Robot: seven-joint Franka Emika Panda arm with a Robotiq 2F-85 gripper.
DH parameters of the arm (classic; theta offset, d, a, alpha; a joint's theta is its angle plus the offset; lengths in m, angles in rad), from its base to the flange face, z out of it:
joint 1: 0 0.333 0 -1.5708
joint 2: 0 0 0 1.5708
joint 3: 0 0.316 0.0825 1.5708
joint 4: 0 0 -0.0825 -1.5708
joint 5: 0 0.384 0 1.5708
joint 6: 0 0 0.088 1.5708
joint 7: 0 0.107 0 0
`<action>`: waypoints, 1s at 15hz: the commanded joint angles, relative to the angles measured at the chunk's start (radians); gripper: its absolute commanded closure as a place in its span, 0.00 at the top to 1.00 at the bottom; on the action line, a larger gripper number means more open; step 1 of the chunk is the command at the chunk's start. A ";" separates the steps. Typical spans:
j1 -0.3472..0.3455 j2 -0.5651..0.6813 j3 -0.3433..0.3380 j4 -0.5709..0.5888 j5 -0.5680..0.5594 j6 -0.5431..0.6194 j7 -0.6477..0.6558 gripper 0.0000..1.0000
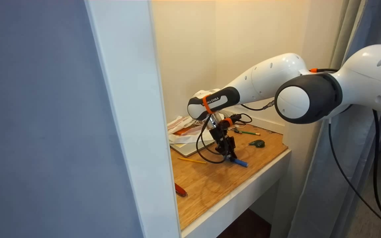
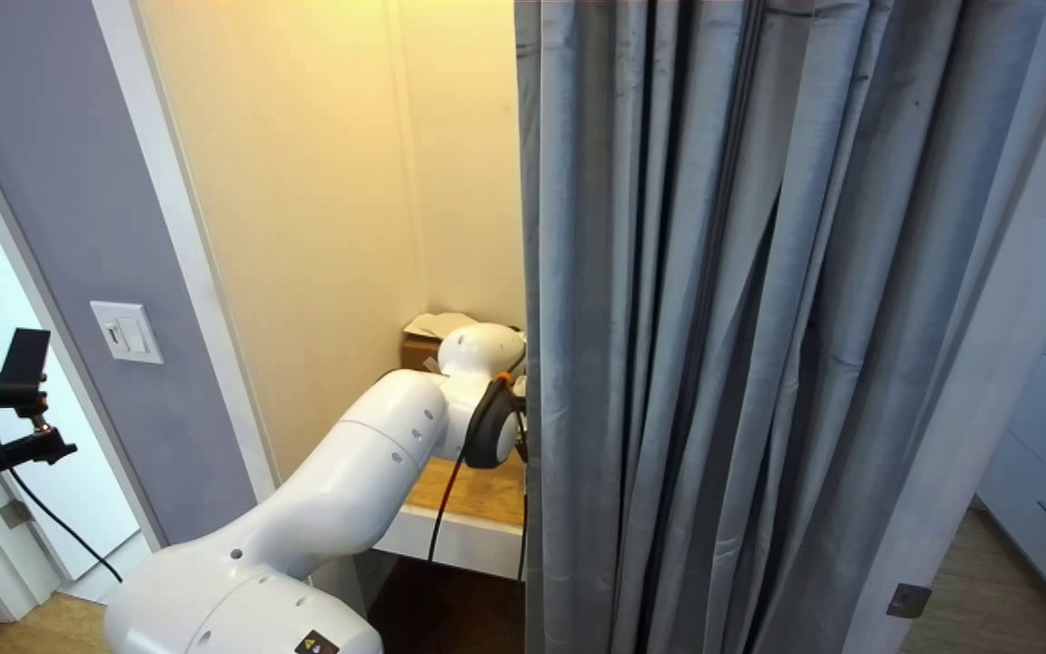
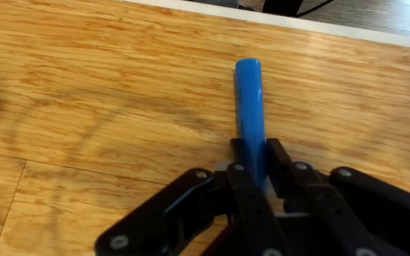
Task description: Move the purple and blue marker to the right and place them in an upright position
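In an exterior view the white arm (image 1: 263, 78) reached over the wooden desk (image 1: 207, 195), its wrist (image 1: 197, 109) bent so that the gripper (image 3: 255, 144) slanted steeply down to the wood. It was clamped on the blue marker (image 3: 250, 96), which lay on its side, one end sticking out toward the desk's white edge (image 3: 279, 23).

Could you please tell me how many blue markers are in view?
1. The blue marker is held in the gripper, low over or on the wooden desktop. Others could be hidden behind the arm or beneath the papers.
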 commanded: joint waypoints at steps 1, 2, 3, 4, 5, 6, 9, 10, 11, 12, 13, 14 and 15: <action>-0.032 -0.022 0.033 0.022 0.045 -0.010 -0.029 0.09; -0.045 -0.046 0.043 0.008 0.058 0.006 -0.040 0.09; -0.061 -0.073 0.054 -0.009 0.073 0.023 -0.051 0.09; -0.080 -0.102 0.066 -0.032 0.089 0.044 -0.062 0.09; -0.101 -0.126 0.080 -0.049 0.105 0.071 -0.076 0.09; -0.122 -0.145 0.095 -0.060 0.122 0.101 -0.098 0.09; -0.174 -0.195 0.132 -0.126 0.129 0.241 -0.215 0.08; -0.195 -0.223 0.147 -0.172 0.134 0.300 -0.250 0.08; -0.218 -0.254 0.165 -0.224 0.143 0.357 -0.287 0.08; -0.242 -0.284 0.184 -0.278 0.150 0.418 -0.321 0.08; -0.264 -0.305 0.204 -0.316 0.158 0.466 -0.361 0.08; -0.289 -0.327 0.227 -0.356 0.169 0.512 -0.399 0.08; -0.314 -0.348 0.251 -0.398 0.182 0.562 -0.437 0.08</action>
